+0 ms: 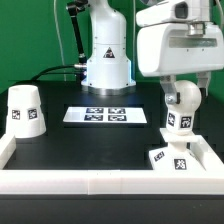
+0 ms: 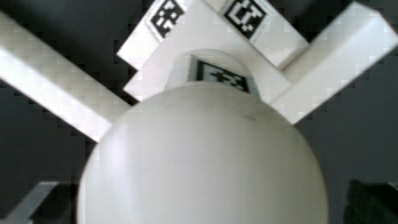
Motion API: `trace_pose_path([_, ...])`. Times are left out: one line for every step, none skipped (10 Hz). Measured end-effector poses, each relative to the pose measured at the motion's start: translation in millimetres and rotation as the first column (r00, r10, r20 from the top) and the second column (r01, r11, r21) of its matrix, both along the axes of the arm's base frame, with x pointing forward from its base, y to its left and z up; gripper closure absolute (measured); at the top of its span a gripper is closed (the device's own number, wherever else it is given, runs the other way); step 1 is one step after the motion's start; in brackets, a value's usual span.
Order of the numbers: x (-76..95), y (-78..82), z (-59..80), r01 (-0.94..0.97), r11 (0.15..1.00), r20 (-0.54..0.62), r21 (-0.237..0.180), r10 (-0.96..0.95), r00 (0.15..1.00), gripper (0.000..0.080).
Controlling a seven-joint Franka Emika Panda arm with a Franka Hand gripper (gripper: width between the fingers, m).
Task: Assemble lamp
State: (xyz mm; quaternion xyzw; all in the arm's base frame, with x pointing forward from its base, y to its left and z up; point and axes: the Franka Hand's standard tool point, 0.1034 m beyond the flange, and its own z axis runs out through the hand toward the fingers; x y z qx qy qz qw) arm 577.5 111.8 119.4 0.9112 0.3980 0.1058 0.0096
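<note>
We note the shade (image 1: 25, 110) on the desk (image 1: 100, 145) at the exterior view's left, the marker board (image 1: 95, 115) mid-desk, the base (image 1: 172, 160) front right, the bulb (image 1: 178, 108) just behind or above it, directly under the end effector (image 1: 180, 90).

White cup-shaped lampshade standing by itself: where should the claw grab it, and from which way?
Pinch the white tapered plastic shade across its narrower upper walls, coming straight down from above. It stands upright, wide end on the black table, narrow end up and uncovered, so that way looks free.
</note>
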Motion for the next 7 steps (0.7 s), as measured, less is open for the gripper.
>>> trace_pose_path([0.7,-1.2,-0.2,-0.056,0.998,0.007,-0.012,0.056,0.998,0.0101])
trace_pose_path([0.3,-2.4,-1.0,-0.106,0.994,0.008,-0.023,0.106,0.994,0.0101])
trace_pose_path([0.3,-3.1,-1.4,-0.144,0.989,0.009,-0.032,0.144,0.990,0.0101])
trace_pose_path([0.4,-4.0,-1.7,-0.224,0.973,0.011,-0.054,0.225,0.974,0.0101])
trace_pose_path([0.6,-3.2,-2.6,-0.334,0.938,0.007,-0.088,0.336,0.942,0.0101])
trace_pose_path([0.0,-1.2,-4.3,-0.415,0.902,-0.004,-0.117,0.418,0.909,0.0101])
trace_pose_path([-0.5,-0.3,-5.9,-0.519,0.841,-0.018,-0.153,0.523,0.852,0.0101])
